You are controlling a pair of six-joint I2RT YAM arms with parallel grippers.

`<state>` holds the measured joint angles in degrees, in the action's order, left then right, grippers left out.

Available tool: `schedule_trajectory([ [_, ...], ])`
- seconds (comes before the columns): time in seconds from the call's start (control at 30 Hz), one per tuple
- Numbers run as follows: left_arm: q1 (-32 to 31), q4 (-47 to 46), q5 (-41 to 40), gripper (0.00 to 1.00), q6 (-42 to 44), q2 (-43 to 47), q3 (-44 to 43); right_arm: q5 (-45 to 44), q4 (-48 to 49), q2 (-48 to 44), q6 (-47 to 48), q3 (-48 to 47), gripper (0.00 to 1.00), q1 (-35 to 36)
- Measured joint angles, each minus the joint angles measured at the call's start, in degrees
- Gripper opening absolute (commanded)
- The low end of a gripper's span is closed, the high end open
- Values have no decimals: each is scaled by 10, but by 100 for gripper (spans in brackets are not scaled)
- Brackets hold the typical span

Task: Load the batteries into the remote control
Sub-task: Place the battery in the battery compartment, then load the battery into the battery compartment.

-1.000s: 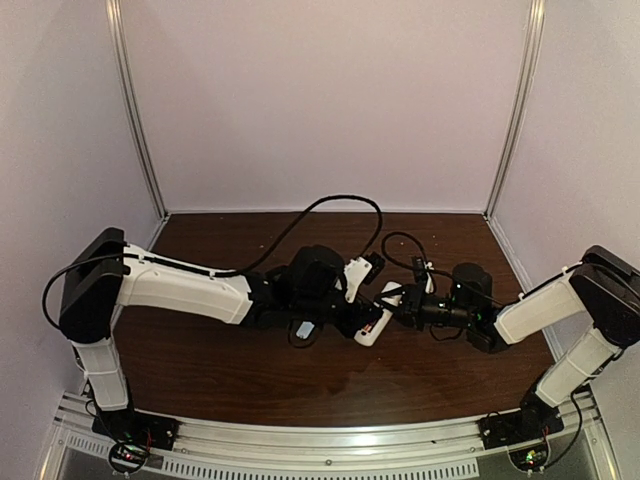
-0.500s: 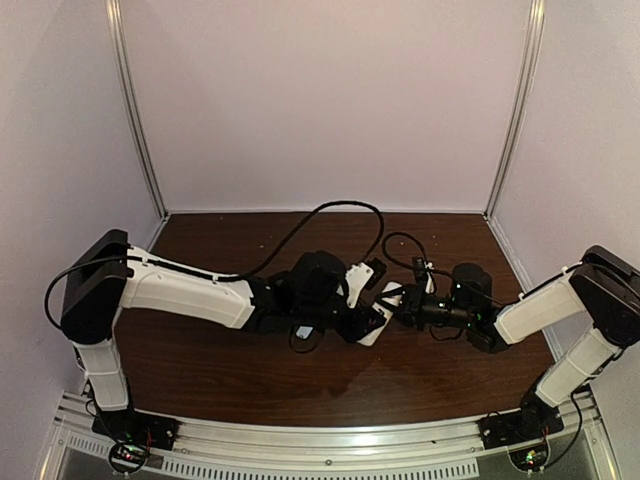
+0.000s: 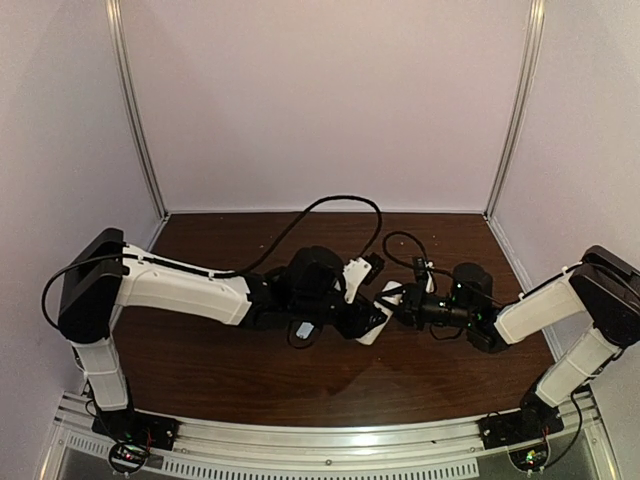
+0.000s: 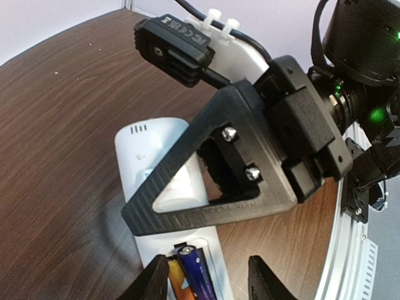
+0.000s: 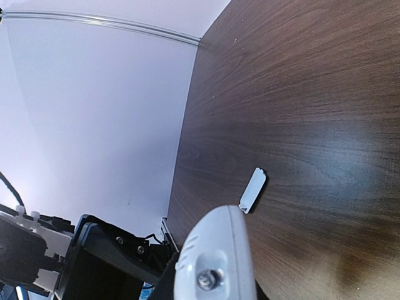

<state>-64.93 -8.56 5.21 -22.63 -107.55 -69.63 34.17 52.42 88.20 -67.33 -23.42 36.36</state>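
Left gripper point(image 4: 208, 284) parted, right gripper point(image 3: 392, 303) clamping slim white plastic remote control point(image 4: 147, 147). Left wrist alone: orange battery point(image 4: 177, 287) beside purple-blue battery point(image 4: 195, 275) in its recess.

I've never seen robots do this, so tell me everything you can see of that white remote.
The remote is a slim white plastic bar with a small slotted grille near its far end. Its back faces up, the recess open, holding two batteries, orange and purple, side by side. The right gripper clamps it near one end; the left gripper stands open around the batteries.
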Motion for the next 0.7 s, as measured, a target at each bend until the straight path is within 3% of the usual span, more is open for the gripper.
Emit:
schedule_trajectory([
  [0.13,8,0,-1,49,1,3,1,6,13,0,-14,1,0,0],
  [0.27,14,1,-3,59,14,14,15,18,35,2,-23,1,0,0],
  [0.43,16,9,-4,64,63,74,56,33,47,6,-25,1,0,0],
  [0.7,16,6,37,49,206,167,116,61,43,12,-15,1,0,0],
])
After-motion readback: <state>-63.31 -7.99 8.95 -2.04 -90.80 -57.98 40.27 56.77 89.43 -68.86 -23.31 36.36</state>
